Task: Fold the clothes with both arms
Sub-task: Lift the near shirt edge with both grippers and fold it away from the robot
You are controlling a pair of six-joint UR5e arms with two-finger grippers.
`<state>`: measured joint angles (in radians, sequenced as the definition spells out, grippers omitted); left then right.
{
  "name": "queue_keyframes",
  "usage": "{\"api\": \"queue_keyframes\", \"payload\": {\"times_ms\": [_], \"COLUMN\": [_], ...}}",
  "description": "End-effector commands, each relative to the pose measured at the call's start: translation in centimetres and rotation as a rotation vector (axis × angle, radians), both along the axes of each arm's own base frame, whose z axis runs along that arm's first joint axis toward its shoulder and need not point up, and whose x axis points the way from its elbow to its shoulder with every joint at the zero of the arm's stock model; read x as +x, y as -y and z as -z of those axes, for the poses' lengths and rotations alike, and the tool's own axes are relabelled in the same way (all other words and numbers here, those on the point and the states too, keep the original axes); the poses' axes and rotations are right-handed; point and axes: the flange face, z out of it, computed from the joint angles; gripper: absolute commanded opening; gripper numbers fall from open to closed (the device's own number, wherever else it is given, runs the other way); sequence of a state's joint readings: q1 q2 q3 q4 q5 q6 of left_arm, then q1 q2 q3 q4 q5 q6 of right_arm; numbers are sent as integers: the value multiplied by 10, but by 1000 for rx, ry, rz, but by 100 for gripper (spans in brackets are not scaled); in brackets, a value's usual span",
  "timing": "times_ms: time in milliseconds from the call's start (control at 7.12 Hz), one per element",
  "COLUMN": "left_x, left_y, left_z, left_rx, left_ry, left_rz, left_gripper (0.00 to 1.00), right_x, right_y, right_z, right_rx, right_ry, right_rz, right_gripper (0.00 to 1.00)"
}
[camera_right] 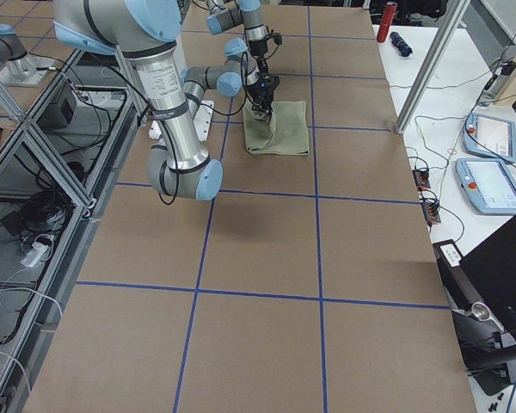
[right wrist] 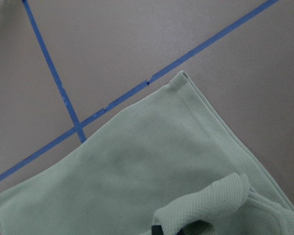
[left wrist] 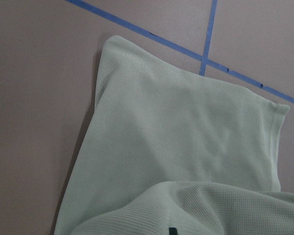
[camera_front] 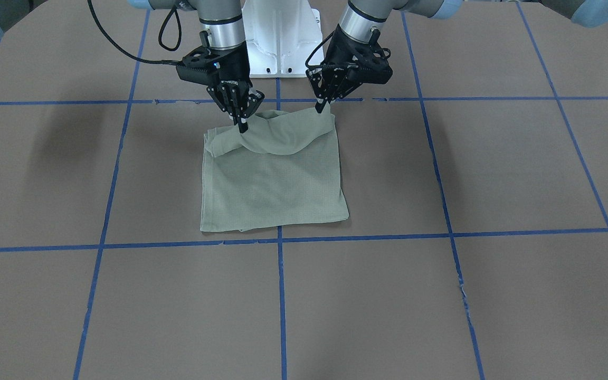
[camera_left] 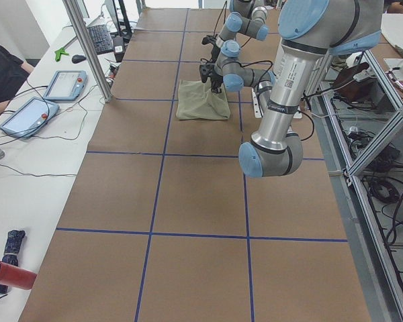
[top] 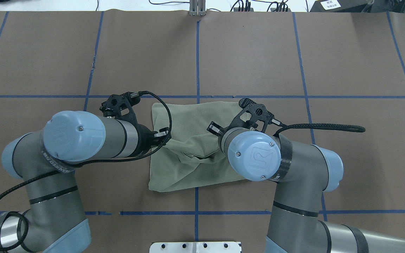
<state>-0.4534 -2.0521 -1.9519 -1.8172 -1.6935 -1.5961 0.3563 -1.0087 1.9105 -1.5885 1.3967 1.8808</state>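
Where the folded sage-green shirt lies flat on the brown counter, its near edge sits just short of a blue tape line and straddles the lengthwise centre line, as seen from the front-facing camera. Farther back, the shirt's edge toward the robot is raised off the counter and sags between two held points. At one point the right gripper has its jaws pinching the raised fabric. At the other the left gripper has its jaws pinching the opposite corner. Behind both stands the white pedestal.
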Motion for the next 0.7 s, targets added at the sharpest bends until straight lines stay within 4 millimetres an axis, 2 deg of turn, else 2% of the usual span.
{"api": "queue_keyframes", "payload": {"times_ms": [0,140,281,421,561], "left_x": [17,20,16,4,1], "left_y": [41,57,70,85,93], "left_z": [-25,-38,-40,-35,-31], "left_rx": [35,38,73,82,98], "left_ry": [28,36,55,51,58], "left_rz": [24,40,40,66,69], "left_gripper": [0,0,0,0,0], "right_x": [-22,-35,-32,-21,-14], "right_y": [32,46,60,73,83], "right_z": [-5,-12,-12,-8,-8], "right_rx": [-9,-14,-4,-15,-15], "right_ry": [-28,-38,-44,-32,-35], "right_rz": [-9,-16,-9,-4,-4], "right_gripper": [0,0,0,0,0]}}
